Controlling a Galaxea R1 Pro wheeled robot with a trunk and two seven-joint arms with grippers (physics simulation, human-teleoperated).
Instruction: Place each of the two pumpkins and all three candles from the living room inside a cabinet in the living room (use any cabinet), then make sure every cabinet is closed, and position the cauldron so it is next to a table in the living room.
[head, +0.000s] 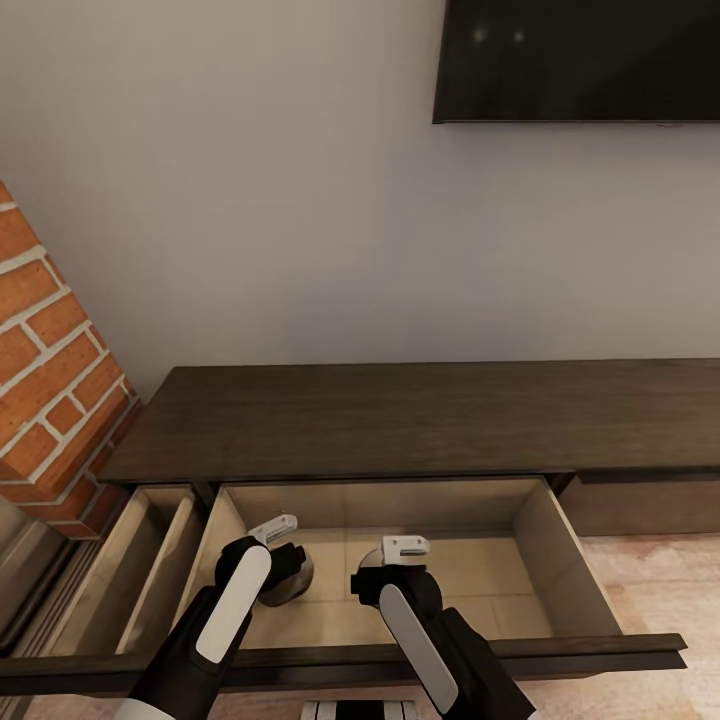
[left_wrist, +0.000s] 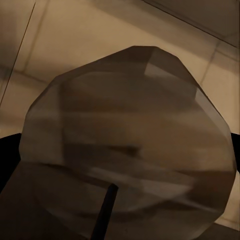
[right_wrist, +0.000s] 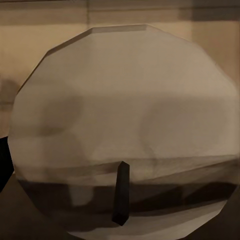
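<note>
The dark-brown cabinet (head: 400, 420) stands against the wall with its wide middle drawer (head: 548, 560) pulled out, pale wood inside. Both my arms reach down into that drawer. My left gripper (head: 285, 572) is shut on a grey candle (head: 296, 580), which looms large with its dark wick in the left wrist view (left_wrist: 130, 130), just above the drawer floor. My right gripper (head: 400, 582) is shut on another candle, a pale cream top with a wick up close in the right wrist view (right_wrist: 125, 115). In the head view the right hand hides it.
A narrower drawer (head: 130, 570) at the left also stands open. A brick column (head: 50, 380) rises at the left, and a black TV (head: 580, 60) hangs on the wall above. Pale wood floor (head: 650, 585) lies to the right of the open drawer.
</note>
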